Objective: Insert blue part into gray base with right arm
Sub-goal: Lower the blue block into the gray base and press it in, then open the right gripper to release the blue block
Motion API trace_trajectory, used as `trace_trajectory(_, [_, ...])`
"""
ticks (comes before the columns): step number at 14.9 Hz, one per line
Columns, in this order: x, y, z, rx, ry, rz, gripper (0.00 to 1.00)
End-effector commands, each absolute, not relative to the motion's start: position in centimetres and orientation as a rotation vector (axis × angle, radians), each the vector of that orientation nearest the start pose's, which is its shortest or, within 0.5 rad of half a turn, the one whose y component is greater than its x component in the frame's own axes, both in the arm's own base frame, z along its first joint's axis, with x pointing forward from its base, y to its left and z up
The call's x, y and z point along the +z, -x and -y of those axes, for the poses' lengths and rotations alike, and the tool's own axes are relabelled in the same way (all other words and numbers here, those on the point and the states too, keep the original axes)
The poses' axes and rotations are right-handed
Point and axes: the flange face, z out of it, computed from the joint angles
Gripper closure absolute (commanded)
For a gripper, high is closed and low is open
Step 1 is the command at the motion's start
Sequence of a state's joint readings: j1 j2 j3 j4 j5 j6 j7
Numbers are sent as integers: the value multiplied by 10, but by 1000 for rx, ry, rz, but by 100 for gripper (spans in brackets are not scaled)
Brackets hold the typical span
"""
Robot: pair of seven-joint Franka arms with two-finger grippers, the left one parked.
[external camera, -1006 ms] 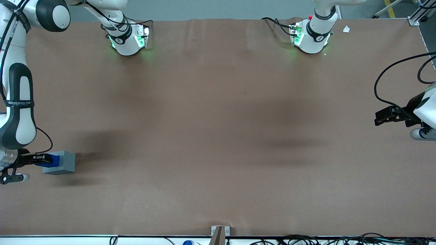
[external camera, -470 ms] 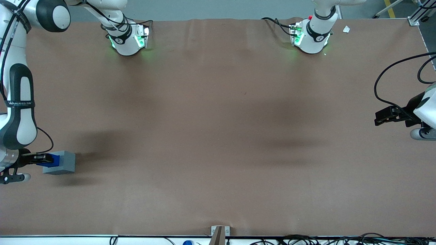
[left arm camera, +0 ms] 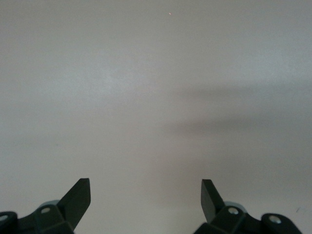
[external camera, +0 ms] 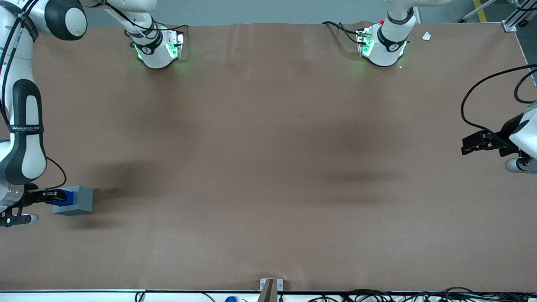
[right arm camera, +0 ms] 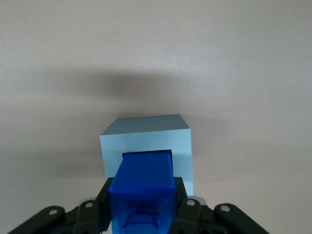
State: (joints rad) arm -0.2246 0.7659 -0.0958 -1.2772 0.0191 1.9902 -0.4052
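The brown table [external camera: 268, 167] spreads wide under everything, bare cloth reaching away from the gripper toward the parked arm's end. The right arm [external camera: 23, 130], white with black panels and a lettered black band, comes down at the working arm's end of the table and ends in the black gripper [external camera: 54, 195], which sits low over the cloth at that edge. Right at the gripper's tip stands the gray base [external camera: 77, 200], a light gray square block resting flat on the table, its shadow lying on the cloth beside it. In the right wrist view the base [right arm camera: 146, 141] sits directly ahead of the gripper [right arm camera: 142, 204] with its square socket facing it. The blue part [external camera: 66, 196] is clamped between the gripper's two fingers, which are closed against its sides. The blue part's [right arm camera: 144, 190] leading end reaches into the socket opening, while the rest of it stays outside, between the fingers.
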Motion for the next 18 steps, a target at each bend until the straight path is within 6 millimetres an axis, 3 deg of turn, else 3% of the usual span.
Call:
trace_trajectory(1, [290,-708,216,93,3157,170,63])
trace_trajectory(2, [290,-708,216,93,3157,172,49])
trace_trajectory(4, [290,-708,216,93,3157,170,2])
trace_trajectory(10, [298,-709,213,90,3153,156,0])
trace_trajectory(15, [371,-697,200,61,3055,85,0])
trace_trajectory(17, [417,-687,187,59,3047,6,0])
trace_trajectory(18, [442,-683,171,62,3045,-13,0])
